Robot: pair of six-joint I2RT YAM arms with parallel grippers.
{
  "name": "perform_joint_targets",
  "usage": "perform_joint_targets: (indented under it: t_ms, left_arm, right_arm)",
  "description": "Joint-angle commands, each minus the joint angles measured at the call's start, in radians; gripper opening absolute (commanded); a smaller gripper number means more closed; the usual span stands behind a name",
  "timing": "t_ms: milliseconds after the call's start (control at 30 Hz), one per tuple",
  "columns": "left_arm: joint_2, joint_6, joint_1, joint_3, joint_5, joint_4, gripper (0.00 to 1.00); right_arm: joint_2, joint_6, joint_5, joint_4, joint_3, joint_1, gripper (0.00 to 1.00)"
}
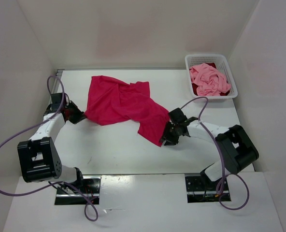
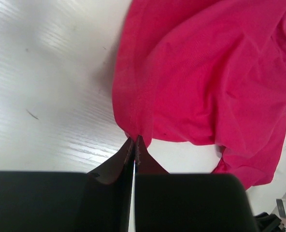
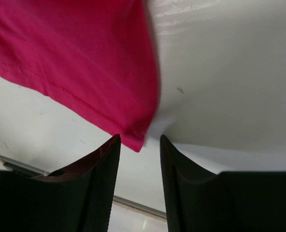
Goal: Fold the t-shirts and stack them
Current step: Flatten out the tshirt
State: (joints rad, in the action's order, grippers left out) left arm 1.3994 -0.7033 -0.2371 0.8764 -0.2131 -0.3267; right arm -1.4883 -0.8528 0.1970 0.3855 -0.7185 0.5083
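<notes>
— What are your grippers doing?

— My left gripper is pressed together, pinching the hem of the magenta-red t-shirt right at its tips. My right gripper stands spread. The shirt's lower corner hangs just at the mouth of the jaws, and neither jaw clamps it.

— Why hold it that way?

— I judge that 1 pinch on the left edge anchors the cloth, so that a 2nd grip on the opposite corner could pull it flat. The shirt is bunched and twisted through the middle, lying slantwise across the table, nowhere near folded.

— And your arms?

— Both lie low over the table. The left reaches forward from its base and turns inward to the shirt's left edge. The right is bent out to the side at the elbow, with its forearm coming back in toward the shirt's near-right corner.

— The other 2 shirts?

— The light pink t-shirt is crumpled in the basket at the far right corner, with the dark crimson t-shirt showing beneath it. Both are well apart from my grippers. I reckon the task is barely begun: 0 folded, 0 stacked.
</notes>
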Motion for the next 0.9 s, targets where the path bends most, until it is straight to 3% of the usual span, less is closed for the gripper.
perform_joint_targets:
  t_ms: [0,233,400,500,633,667,700,800,867]
  left_arm:
    - [0.013,0.022,0.024,0.009,-0.026,0.032,0.02]
    - [0.013,0.022,0.033,0.009,-0.035,0.032,0.02]
    - [0.013,0.004,0.053,0.009,-0.045,0.041,0.02]
    - [0.013,-0.005,0.097,0.061,-0.034,0.041,0.00]
    - [0.033,-0.030,0.156,0.260,-0.025,0.031,0.00]
    - [0.042,-0.039,0.156,0.321,-0.025,0.022,0.00]
    - [0.052,-0.039,0.156,0.454,-0.034,0.021,0.00]
    - [0.073,-0.059,0.130,0.669,-0.064,-0.031,0.00]
    - [0.073,-0.128,0.073,0.827,-0.184,-0.031,0.00]
  right_arm:
    - [-0.032,-0.074,0.009,-0.109,0.021,0.019,0.44]
    - [-0.079,-0.083,-0.039,-0.128,0.021,0.029,0.26]
    - [-0.076,-0.059,-0.071,-0.096,-0.025,0.029,0.00]
    - [0.028,-0.011,-0.134,0.001,-0.136,0.029,0.00]
    - [0.158,0.099,-0.229,0.197,-0.427,-0.030,0.00]
    - [0.172,0.125,-0.238,0.231,-0.569,-0.066,0.00]
    - [0.172,0.183,-0.238,0.298,-0.646,-0.085,0.00]
    - [0.142,0.265,-0.300,0.418,-0.977,-0.137,0.00]
    - [0.090,0.322,-0.356,0.461,-1.238,-0.137,0.00]
